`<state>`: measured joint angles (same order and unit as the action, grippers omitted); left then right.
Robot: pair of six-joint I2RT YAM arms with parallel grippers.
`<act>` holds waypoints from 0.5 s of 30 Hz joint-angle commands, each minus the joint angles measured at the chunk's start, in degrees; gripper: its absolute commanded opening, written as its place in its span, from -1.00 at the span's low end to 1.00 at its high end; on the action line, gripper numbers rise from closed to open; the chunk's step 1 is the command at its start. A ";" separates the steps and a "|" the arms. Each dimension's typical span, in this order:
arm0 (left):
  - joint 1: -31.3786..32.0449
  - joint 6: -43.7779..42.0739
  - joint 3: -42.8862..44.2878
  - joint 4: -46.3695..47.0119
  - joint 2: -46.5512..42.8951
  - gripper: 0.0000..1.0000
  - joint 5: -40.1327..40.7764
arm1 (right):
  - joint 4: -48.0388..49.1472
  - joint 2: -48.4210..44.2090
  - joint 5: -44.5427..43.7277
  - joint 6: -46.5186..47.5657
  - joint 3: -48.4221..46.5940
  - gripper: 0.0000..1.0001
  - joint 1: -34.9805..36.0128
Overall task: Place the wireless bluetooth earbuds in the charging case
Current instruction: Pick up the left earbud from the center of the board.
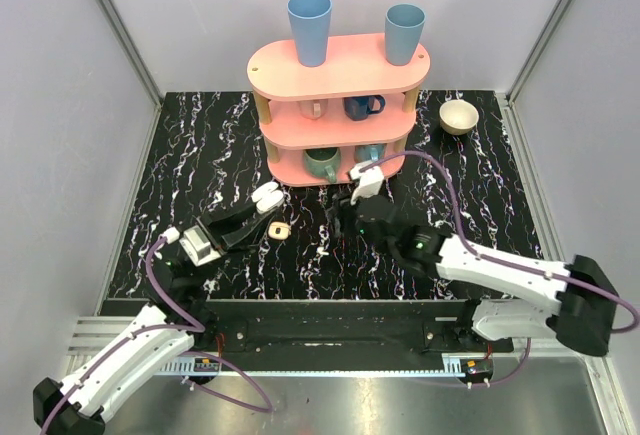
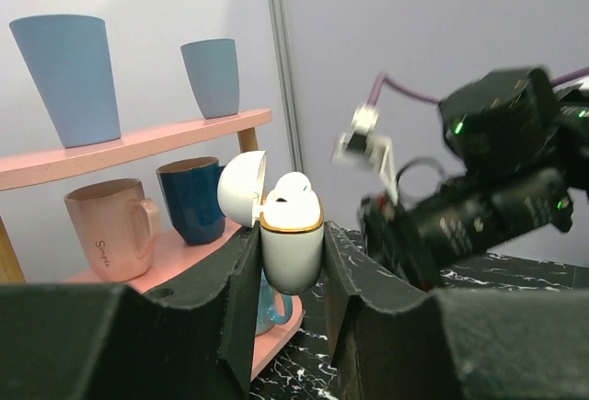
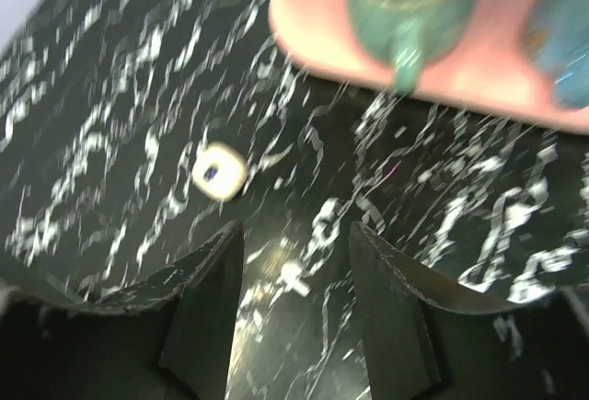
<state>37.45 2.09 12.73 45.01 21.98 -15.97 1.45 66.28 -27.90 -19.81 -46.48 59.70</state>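
One earbud [image 2: 294,188] sits in the open charging case [image 2: 292,253], its rounded head showing above the gold rim and the lid hinged back. You see the left gripper [image 2: 290,234] clamped on the case body, holding it upright off the tabletop [image 1: 200,155] near the pink shelf [image 1: 340,70]. Your right gripper [image 3: 296,234] hangs with jaws apart and empty over the tabletop, near a small cream piece [image 3: 219,171].
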 commanded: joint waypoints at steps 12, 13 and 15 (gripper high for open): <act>0.17 -1.65 1.68 -4.23 -5.63 -1.00 2.61 | -11.73 27.30 24.90 -3.92 -12.66 0.01 -2.83; 0.17 -1.73 1.68 -4.06 -5.72 -1.00 2.69 | -13.65 28.11 24.74 -3.66 -14.32 0.01 -3.10; 0.17 -1.65 1.77 -3.88 -5.63 -1.00 2.43 | -14.20 30.12 25.26 -2.52 -15.22 0.00 -3.63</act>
<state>37.47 1.26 12.75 39.86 16.93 -14.70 -11.25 93.60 -5.06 -24.95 -56.86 57.60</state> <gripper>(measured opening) 0.328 0.505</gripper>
